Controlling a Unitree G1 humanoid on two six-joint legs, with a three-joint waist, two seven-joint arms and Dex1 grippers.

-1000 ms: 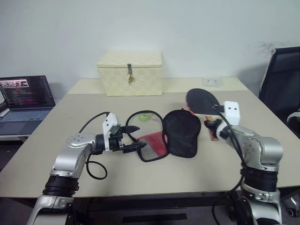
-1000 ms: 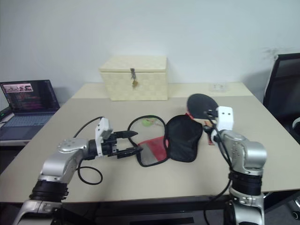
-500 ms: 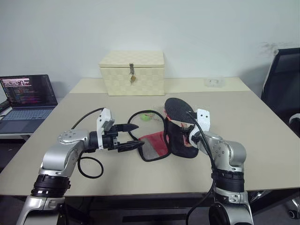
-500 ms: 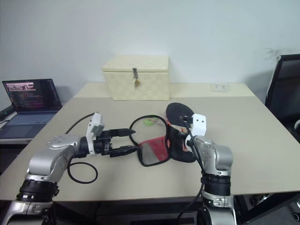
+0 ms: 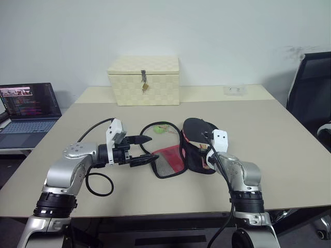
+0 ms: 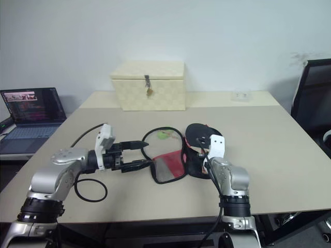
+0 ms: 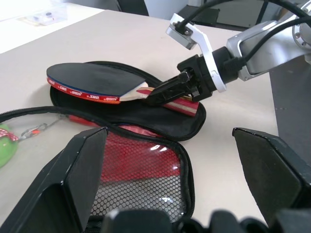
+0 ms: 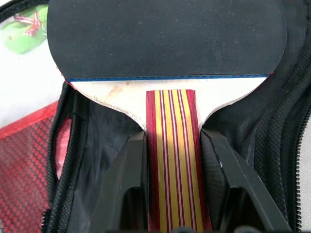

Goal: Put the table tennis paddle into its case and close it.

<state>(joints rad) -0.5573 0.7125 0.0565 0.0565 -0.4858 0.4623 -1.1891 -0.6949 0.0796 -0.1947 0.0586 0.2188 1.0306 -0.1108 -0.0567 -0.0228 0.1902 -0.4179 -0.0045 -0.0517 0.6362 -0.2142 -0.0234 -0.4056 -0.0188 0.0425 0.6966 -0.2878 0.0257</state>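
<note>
Paddle (image 8: 165,53) insertion is underway: my right gripper (image 7: 167,92) is pinching the striped wooden handle, holding the blade low over the case (image 5: 199,150) at centre frame. My left gripper (image 5: 145,151), fingers spread wide and empty, is hovering beside the red mesh flap (image 7: 141,174). Seating, flap-folding and zipping are pending.

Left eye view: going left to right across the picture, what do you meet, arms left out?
Laptop → cream latched box → red mesh flap of the open case → table tennis paddle → black chair.
</note>
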